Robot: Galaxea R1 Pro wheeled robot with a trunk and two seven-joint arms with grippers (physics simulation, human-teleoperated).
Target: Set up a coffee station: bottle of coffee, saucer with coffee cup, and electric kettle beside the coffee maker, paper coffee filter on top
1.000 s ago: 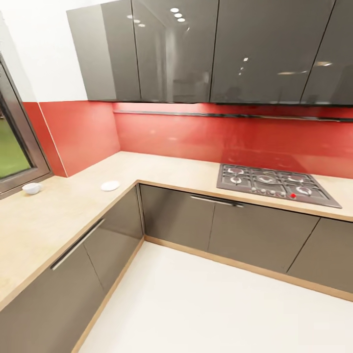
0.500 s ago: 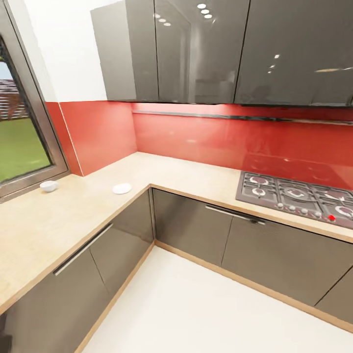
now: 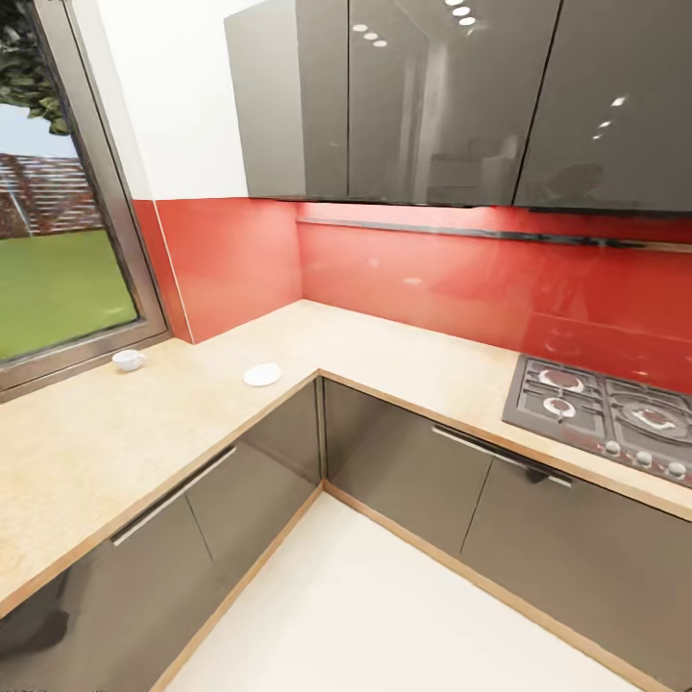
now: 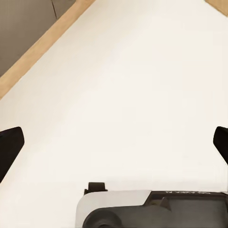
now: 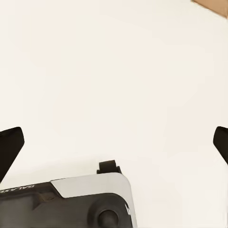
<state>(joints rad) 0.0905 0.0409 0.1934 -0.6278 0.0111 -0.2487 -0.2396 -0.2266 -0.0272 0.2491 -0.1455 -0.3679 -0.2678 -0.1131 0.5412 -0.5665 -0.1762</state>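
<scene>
On the light wood-grain countertop (image 3: 115, 452), a small white coffee cup (image 3: 127, 359) sits close to the window at the left. A flat white saucer (image 3: 261, 374) lies further right near the inner corner of the L-shaped worktop, apart from the cup. My left gripper (image 4: 114, 142) is open over the pale floor, its dark fingertips (image 4: 9, 147) wide apart with nothing between them. My right gripper (image 5: 114, 142) is likewise open over the floor, fingertips (image 5: 9, 145) spread and empty.
A gas hob (image 3: 615, 413) is set into the worktop at the right. Glossy dark-grey cabinet fronts (image 3: 413, 471) run under the counter and wall cabinets (image 3: 432, 96) hang above a red backsplash. A window (image 3: 58, 259) is at the left. Pale floor (image 3: 384, 615) lies ahead.
The whole head view has swung left: hob, cup and saucer all shifted rightward in the picture and more of the window shows. Nothing on the counter has moved.
</scene>
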